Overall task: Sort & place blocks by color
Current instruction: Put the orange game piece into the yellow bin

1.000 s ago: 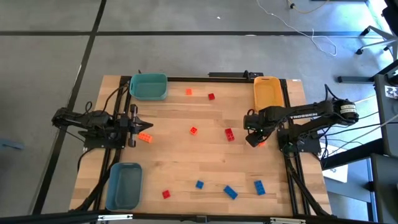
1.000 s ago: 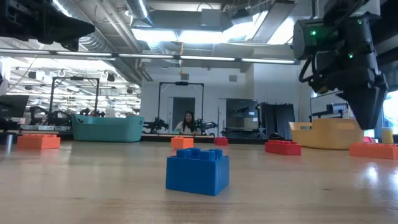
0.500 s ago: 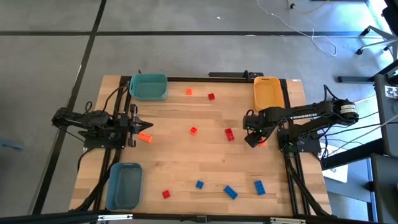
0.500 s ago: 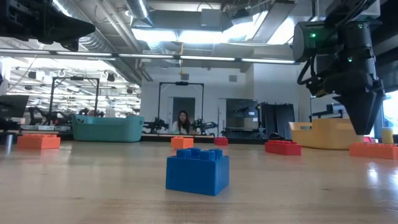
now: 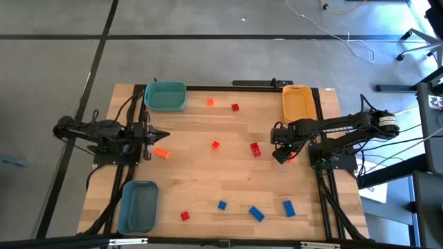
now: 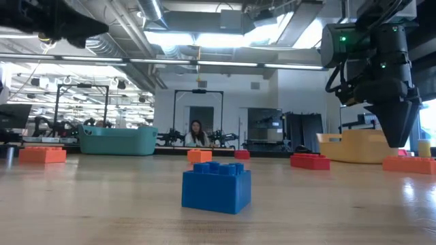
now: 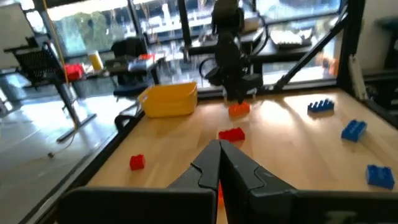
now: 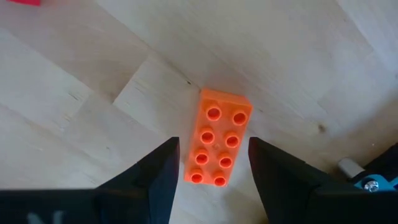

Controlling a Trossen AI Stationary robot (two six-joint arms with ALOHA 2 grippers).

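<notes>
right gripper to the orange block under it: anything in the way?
Nothing visible. The right gripper hangs open directly over the orange block, fingers on either side of it, bare table around. The nearest red block lies clear to the side. The left gripper is moving, shut, across the table.

- A robotics lab or workshop: open hall with bare ceiling ducts [image 6: 136,27] and strip lights [image 6: 225,37].
- More robot rigs [image 6: 61,126] stand behind; a person [image 6: 195,134] sits there.
</notes>
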